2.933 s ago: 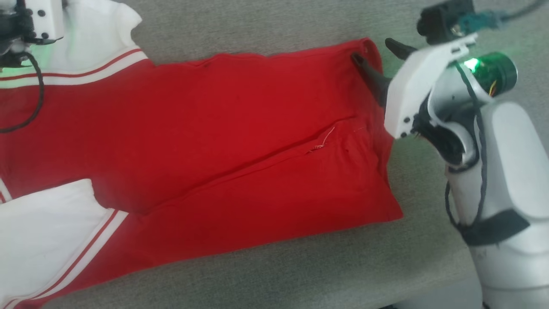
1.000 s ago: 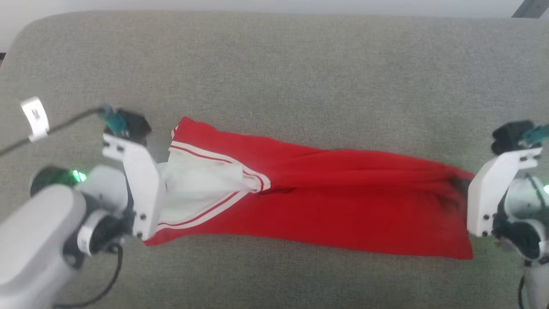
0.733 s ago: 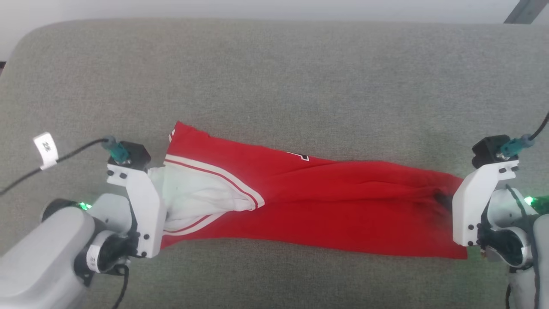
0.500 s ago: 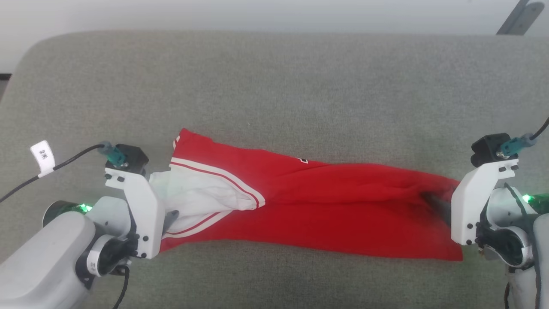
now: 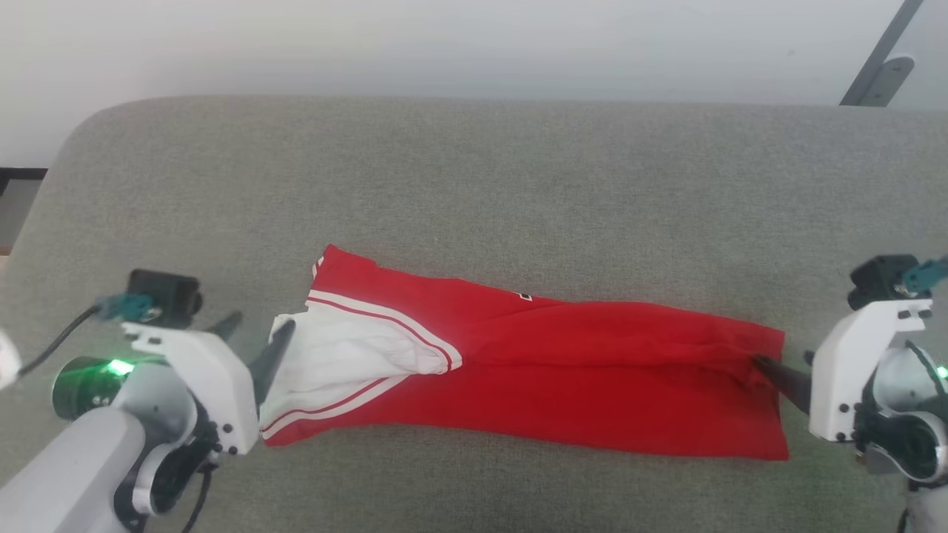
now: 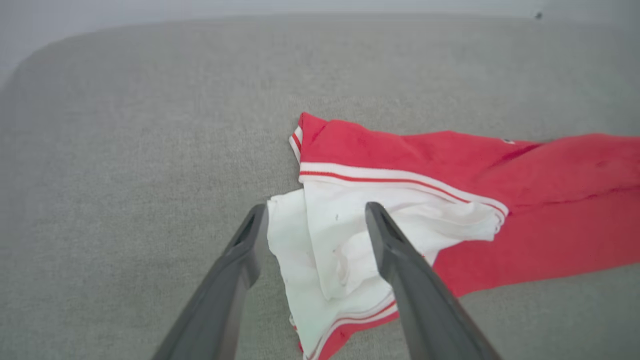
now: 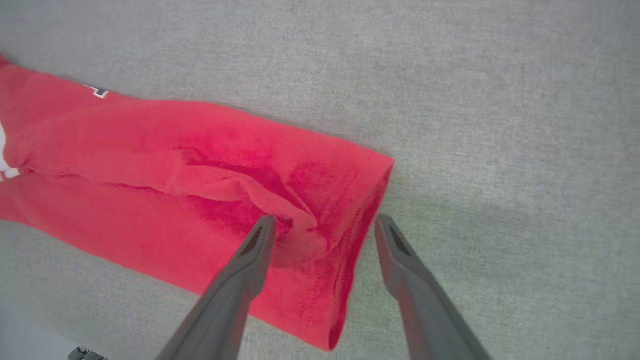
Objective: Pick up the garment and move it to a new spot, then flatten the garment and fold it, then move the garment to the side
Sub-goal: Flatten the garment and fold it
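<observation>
Red basketball jersey with white panels and striped trim (image 5: 578,370) lies on the grey upholstered worktop (image 5: 474,185), bunched into a long band between the two arms.

Left gripper (image 6: 316,207): jaws wide apart, straddling the edge of the white panel, clamping nothing.

Right gripper (image 7: 326,218): jaws wide apart at the red hem end. One finger is over the cloth, the other over bare worktop, and nothing is held.

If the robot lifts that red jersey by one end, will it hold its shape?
Probably not: the red jersey lies in soft creases on the grey cushion, so a lifted end would likely sag. Its bunched white panel suggests thin, light cloth. Pushed, it would probably wrinkle rather than slide whole.
</observation>
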You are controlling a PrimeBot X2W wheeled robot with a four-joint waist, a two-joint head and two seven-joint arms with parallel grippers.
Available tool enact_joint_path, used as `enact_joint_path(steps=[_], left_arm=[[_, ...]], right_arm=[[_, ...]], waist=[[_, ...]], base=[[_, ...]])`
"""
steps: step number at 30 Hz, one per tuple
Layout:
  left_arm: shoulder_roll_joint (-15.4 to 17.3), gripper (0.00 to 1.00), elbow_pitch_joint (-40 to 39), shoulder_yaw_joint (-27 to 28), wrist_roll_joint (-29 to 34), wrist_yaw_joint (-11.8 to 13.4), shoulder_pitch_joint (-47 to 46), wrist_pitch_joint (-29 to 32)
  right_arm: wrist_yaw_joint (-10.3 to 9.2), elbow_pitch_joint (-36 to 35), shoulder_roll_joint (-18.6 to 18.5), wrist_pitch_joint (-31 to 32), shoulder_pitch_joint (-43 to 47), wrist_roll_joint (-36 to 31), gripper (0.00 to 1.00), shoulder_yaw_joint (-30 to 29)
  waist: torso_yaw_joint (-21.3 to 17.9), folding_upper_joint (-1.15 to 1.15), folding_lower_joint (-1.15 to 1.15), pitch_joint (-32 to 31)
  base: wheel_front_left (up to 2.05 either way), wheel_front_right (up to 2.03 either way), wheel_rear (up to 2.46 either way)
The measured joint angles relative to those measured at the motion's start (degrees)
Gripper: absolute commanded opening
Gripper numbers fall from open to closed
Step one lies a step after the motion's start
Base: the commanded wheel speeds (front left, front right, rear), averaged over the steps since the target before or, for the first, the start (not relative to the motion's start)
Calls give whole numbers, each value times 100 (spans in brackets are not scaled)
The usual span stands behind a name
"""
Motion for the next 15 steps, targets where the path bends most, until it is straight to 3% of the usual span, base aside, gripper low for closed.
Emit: enact_joint_path(steps=[9, 15], left_arm=[[-204, 100, 461, 567, 188, -224, 520, -2169], [-348, 100, 861, 805, 280, -383, 749, -2997]], right_arm=[[0, 519, -32, 236, -7, 64, 100, -249], [0, 1053, -47, 178, -155, 218, 100, -144]], waist=[[102, 0, 0, 27], [212, 0, 0, 69]], base=[[0, 0, 0], [0, 0, 0]])
